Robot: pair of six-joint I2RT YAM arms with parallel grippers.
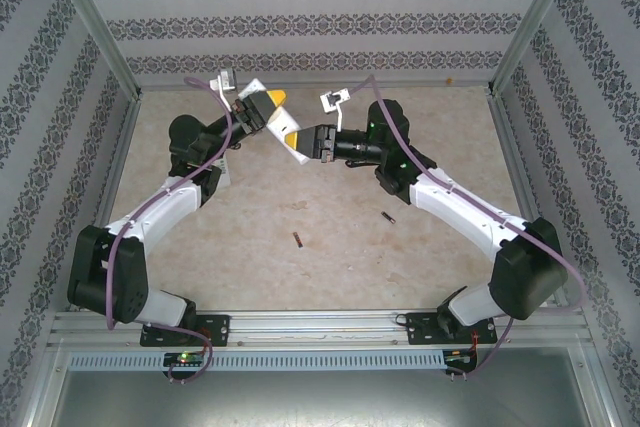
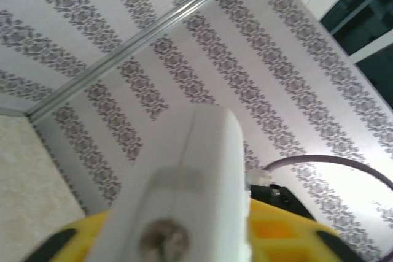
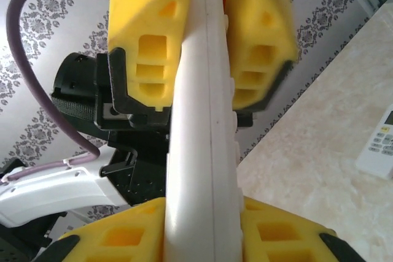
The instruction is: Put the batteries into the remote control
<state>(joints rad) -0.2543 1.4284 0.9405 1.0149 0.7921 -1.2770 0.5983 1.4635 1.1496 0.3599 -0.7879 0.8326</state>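
A white remote control [image 3: 202, 121] hangs in the air at the back middle of the table, gripped at two places. My right gripper [image 1: 293, 139] is shut on its near part, with a yellow finger [image 3: 110, 237] on either side. My left gripper [image 1: 268, 110] is shut on the far part; its yellow fingers [image 3: 147, 23] press both sides. In the left wrist view the remote's white end [image 2: 209, 170] stands close before the lens, with a round metal spot on it. Two batteries, small dark cylinders, lie on the table: one [image 1: 297, 239] near the middle, one [image 1: 388, 217] to its right.
A second white remote [image 3: 382, 144] with buttons lies flat on the beige table [image 1: 330, 257] at the right edge of the right wrist view. Patterned walls and metal posts [image 1: 95, 22] enclose the table on three sides.
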